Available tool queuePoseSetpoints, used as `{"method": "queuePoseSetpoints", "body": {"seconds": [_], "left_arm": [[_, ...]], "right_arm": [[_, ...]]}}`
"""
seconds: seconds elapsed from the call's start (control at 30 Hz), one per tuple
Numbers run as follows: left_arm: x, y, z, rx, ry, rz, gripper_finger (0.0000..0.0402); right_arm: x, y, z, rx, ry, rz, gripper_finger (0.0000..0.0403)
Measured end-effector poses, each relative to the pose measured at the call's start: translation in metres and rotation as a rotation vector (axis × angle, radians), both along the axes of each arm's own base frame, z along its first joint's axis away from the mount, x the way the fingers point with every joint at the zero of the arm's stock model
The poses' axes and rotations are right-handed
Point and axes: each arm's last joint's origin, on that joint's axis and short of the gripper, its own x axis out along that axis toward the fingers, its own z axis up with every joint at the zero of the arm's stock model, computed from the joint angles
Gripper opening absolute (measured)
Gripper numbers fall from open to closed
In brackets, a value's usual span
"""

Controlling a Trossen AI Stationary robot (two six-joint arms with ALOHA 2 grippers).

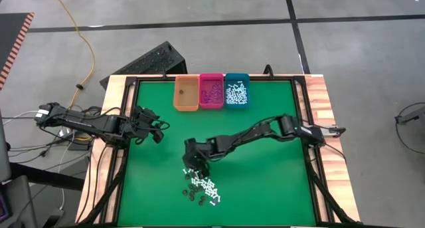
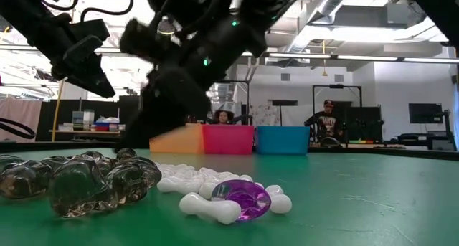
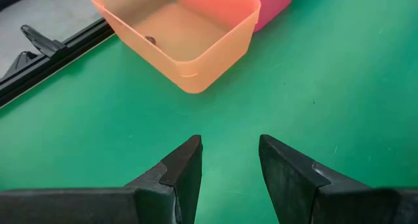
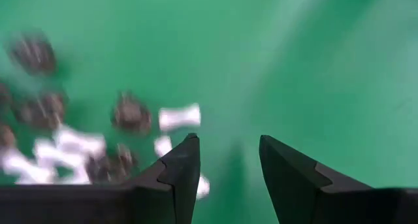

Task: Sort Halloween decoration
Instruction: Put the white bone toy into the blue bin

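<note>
The right arm [image 1: 259, 131] reaches in from the table's right edge, bent at the elbow, and stretches leftward across the green mat [image 1: 265, 181] toward the middle. Its gripper [image 1: 194, 163] points down just above the near pile of decorations [image 1: 201, 187]. In the right wrist view its fingers [image 4: 179, 168] stand apart with bare mat between them, holding nothing, and the blurred white sticks [image 4: 179, 116] and dark pieces [image 4: 130, 113] lie just ahead and to one side of the tips. The pile sits in the near centre of the mat: white bone-shaped sticks, dark brown pieces and a purple bit [image 2: 242, 199], seen close in the low view, where the purple one rests against the white sticks and the dark ones [image 2: 79, 181] lie beside them. The left arm [image 1: 86, 121] waits at the left side of the mat, stretched in from the left edge, its gripper [image 1: 158, 131] facing the bins. Its fingers [image 3: 183, 168] are also spread and empty over bare mat. At the far edge three bins stand side by side, touching: the orange bin [image 1: 186, 93] with one small dark piece inside, the pink bin [image 1: 212, 90] with purple bits, and the teal bin [image 1: 237, 90] with white sticks.
</note>
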Motion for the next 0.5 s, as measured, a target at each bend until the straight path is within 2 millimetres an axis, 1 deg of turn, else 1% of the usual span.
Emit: {"method": "queuePoseSetpoints", "body": {"seconds": [0.07,0.13,0.3,0.43,0.5], "left_arm": [[0.000,0.000,0.000,0.000,0.000,0.000,0.0144],[0.000,0.000,0.000,0.000,0.000,0.000,0.0144],[0.000,0.000,0.000,0.000,0.000,0.000,0.0144],[0.000,0.000,0.000,0.000,0.001,0.000,0.0144],[0.000,0.000,0.000,0.000,0.000,0.000,0.0144]], "right_arm": [[0.005,0.000,-0.007,-0.032,0.061,0.021,0.0187],[0.007,0.001,-0.007,-0.052,0.094,0.043,0.0187],[0.004,0.000,-0.009,-0.061,0.136,0.050,0.0187],[0.001,-0.008,-0.010,-0.041,0.193,0.002,0.0185],[-0.001,-0.015,-0.006,-0.032,0.215,-0.020,0.0179]]}}
